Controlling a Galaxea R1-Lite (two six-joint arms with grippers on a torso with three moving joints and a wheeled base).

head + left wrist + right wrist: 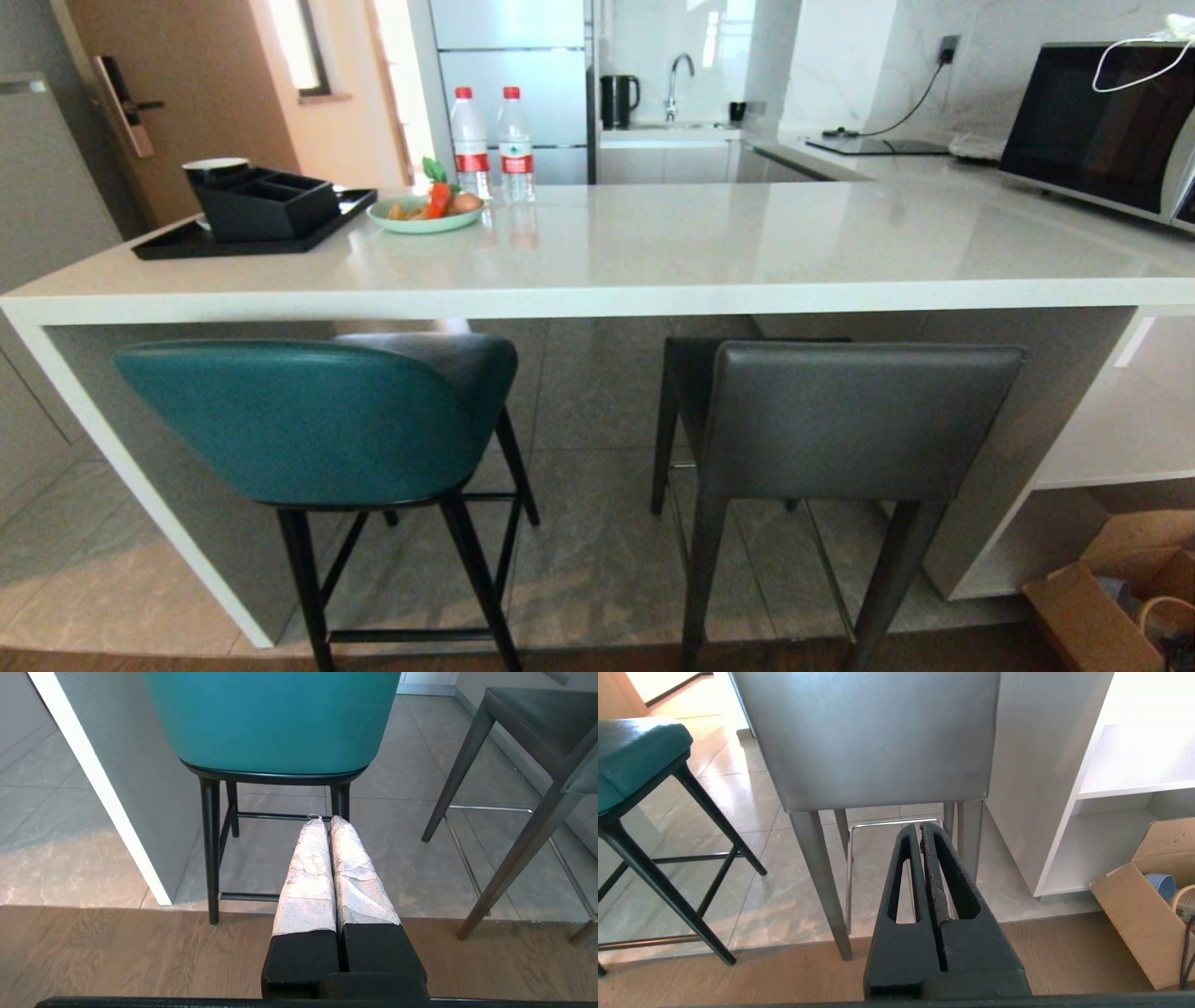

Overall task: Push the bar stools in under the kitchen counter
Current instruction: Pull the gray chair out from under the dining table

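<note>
Now we are lining up both closed, empty grippers, left gripper [327,820] behind the teal stool [308,420], right gripper [921,826] behind the grey stool [859,420], aiming to push squarely on the backrests so both are sliding straight under the counter [597,299].

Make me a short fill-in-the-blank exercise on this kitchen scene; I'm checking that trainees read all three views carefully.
1. The left gripper points at the back of the ____ stool.
2. The right gripper points at the back of the ____ stool.
3. The fingers of both grippers are ____.
4. On the kitchen counter, two water bottles stand beside a plate of ____.

Missing words: teal; dark-grey; shut; food
</note>
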